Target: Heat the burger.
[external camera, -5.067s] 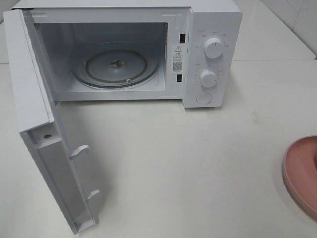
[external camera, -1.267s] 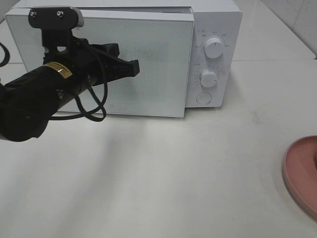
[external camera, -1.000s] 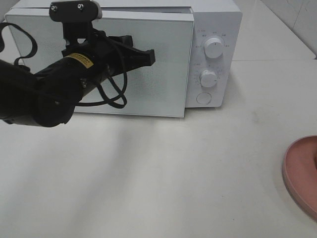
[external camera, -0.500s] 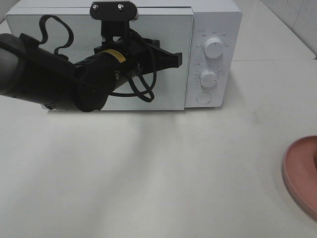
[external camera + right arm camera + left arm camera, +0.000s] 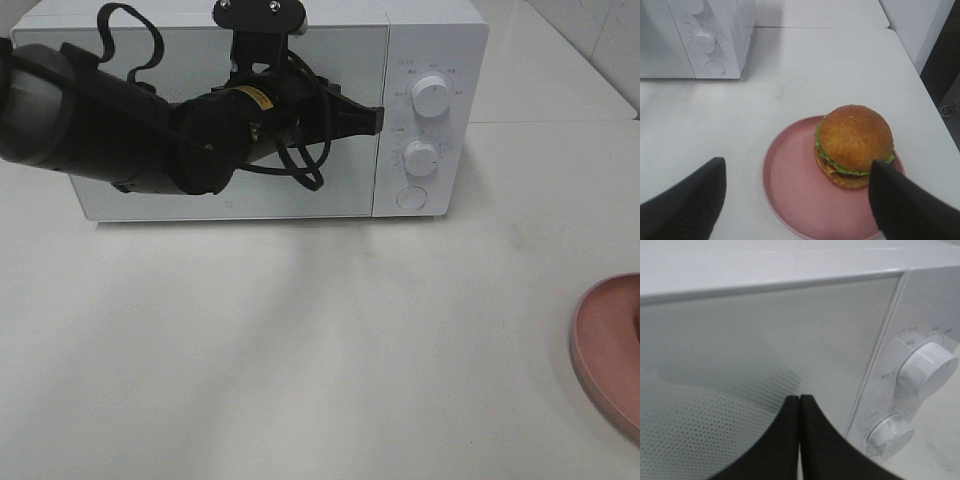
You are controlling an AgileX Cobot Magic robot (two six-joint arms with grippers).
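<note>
The clenched left end effector (image 5: 372,120) had pushed the microwave door (image 5: 330,195) shut, but the burger (image 5: 854,145) sat outside, under the released right end effector (image 5: 795,200).

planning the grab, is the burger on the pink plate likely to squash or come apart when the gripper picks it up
Probably squashy: the burger shows a soft-looking rounded bun. It may shift apart, since lettuce, cheese and patty are stacked loose layers. It looks tall for its base and sits off-centre near the pink plate's rim, so a sideways push might tip it.

A white worktop (image 5: 330,350) fills the scene, evenly lit with soft shadows. A pale tiled wall (image 5: 600,30) shows at the far right corner.
</note>
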